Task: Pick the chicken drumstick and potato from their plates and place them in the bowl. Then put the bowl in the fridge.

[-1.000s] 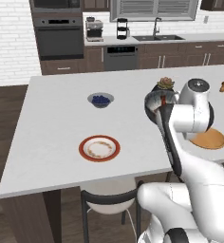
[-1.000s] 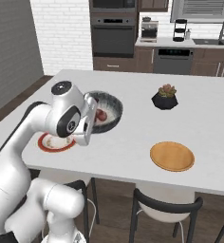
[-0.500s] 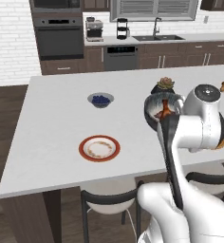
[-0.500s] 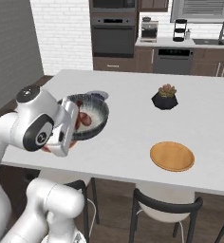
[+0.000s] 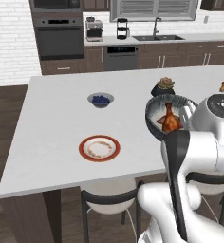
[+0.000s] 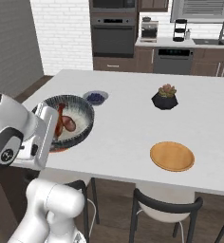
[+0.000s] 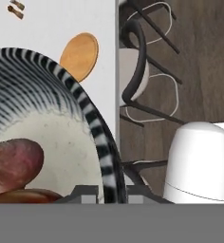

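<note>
On bowl (image 5: 157, 114) rim, gripper (image 6: 43, 135) clamped.

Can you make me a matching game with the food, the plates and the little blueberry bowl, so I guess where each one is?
Things:
1. chicken drumstick
2. wooden plate
3. red-rimmed plate
4. blueberry bowl

Places or states:
A. bare, near the table's front edge, in front of the plant pot in the right base view
B. in the big bowl, held up by the hand
C. holds dark blue berries, on the table
D. food gone, round and white inside, on the table

Pairs: 1-B, 2-A, 3-D, 4-C
</note>
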### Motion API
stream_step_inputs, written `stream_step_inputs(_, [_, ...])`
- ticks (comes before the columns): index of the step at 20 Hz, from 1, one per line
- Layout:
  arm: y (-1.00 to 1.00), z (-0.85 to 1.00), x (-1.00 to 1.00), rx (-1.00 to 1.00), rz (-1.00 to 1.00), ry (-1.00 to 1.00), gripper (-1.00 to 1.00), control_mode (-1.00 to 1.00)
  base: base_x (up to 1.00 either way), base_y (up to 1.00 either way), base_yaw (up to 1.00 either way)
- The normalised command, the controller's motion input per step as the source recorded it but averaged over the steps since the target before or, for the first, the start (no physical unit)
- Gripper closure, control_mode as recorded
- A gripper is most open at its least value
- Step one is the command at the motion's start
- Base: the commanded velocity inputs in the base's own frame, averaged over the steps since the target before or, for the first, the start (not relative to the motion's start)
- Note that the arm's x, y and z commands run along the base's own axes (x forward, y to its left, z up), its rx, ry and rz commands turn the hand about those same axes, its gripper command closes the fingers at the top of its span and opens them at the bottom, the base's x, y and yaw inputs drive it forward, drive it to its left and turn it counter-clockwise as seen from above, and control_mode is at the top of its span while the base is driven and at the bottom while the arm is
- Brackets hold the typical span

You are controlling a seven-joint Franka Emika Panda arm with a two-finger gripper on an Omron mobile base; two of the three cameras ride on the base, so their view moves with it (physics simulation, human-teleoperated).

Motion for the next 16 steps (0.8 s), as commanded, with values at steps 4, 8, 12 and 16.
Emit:
stream_step_inputs(4, [-0.01,0.15,-0.82,0.00,0.00,-0.04,1.00,-1.00,0.00,0.00,0.00])
stream_step_inputs(8, [0.00,0.00,0.00,0.00,0.00,0.00,1.00,1.00,-0.66,-0.58,-0.08])
stream_step_inputs(12, [0.00,0.00,0.00,0.00,0.00,0.00,1.00,1.00,-0.85,-0.95,-0.26])
stream_step_inputs(16, [0.00,0.00,0.00,0.00,0.00,0.00,1.00,1.00,-0.15,-1.00,-0.54])
